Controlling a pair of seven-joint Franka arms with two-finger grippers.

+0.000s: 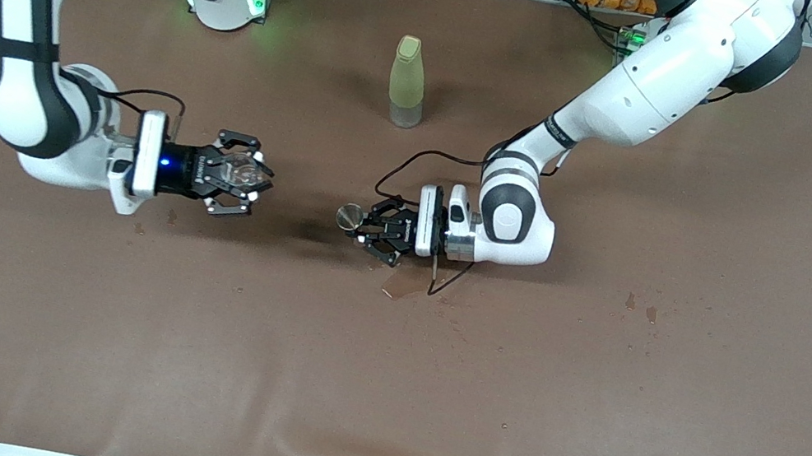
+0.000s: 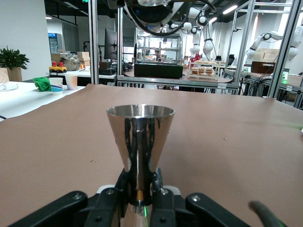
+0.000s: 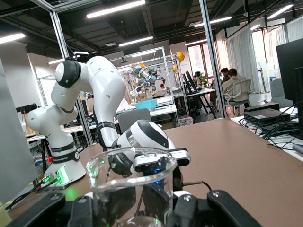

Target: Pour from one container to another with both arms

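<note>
One clear glass cup sits clenched in the right claw, carried above the brown bench toward the right arm's end; seen up close in the right wrist view, the glass cup stands upright between the black fingers, and whether it holds any liquid cannot be told. One grey metal cone-shaped cup is gripped by the left claw, held low over the middle of the bench with its round rim facing up; in the left wrist view the metal cup stands upright, pinched at its narrow foot by the fingers, and its inside is hidden from that angle. The two cups are apart, with bare bench between them. One tall pale yellow-green bottle with a cap on stands upright on the bench, farther from the front camera than both cups and touched by neither claw. Two white arms reach in from their bases, the right arm and the left arm. A few small dark spots mark the bench toward the left arm's end.
</note>
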